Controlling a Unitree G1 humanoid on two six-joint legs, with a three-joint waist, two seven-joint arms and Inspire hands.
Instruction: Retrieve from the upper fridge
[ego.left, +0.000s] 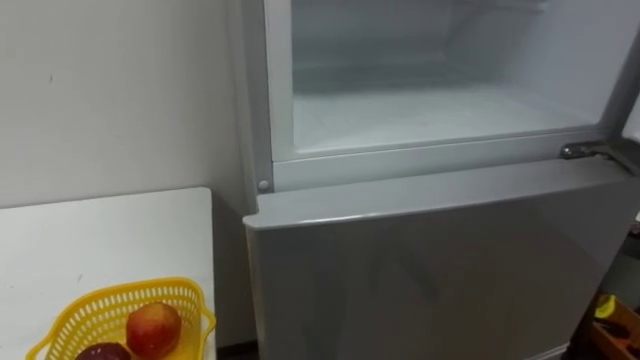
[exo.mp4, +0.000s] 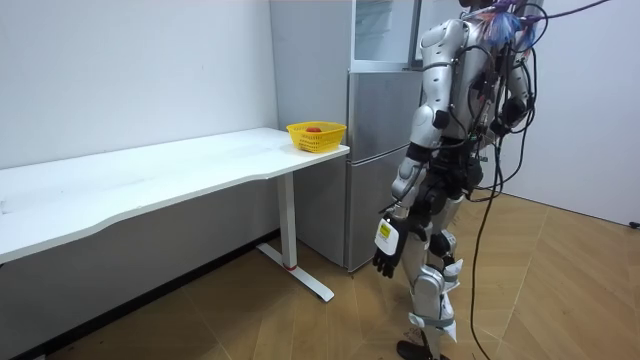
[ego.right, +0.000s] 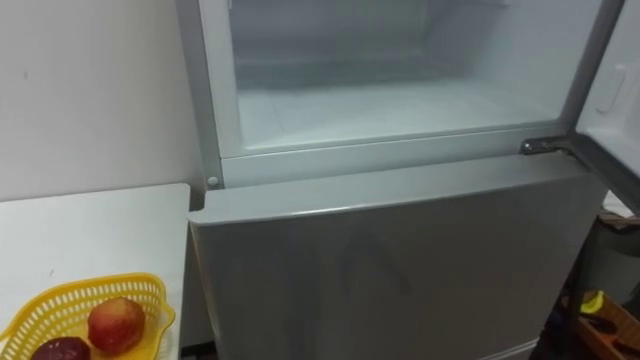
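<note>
Fruit lies in a yellow basket (ego.left: 92, 306) to the left of the fridge (ego.left: 440, 260): a red and yellow apple (ego.left: 153, 328) and, touching it on the side away from the fridge, a dark reddish fruit (ego.left: 103, 352). The basket stands on the white tabletop (ego.left: 100, 240), near the end that is just beside the fridge's left wall. The fridge's upper compartment (ego.left: 440, 110) is open, its white floor and back wall in plain sight. Its door (ego.right: 625, 90) is swung out on the fridge's right side, above a metal hinge (ego.left: 585, 150). The grey lower door below it is closed. The robot stands upright on the wooden floor (exo.mp4: 560, 290), close in front of the fridge and facing it. Its left robot hand (exo.mp4: 386, 258) hangs low at its side, on the tabletop's side of the fridge, fingers relaxed and loosely bent, holding nothing.
</note>
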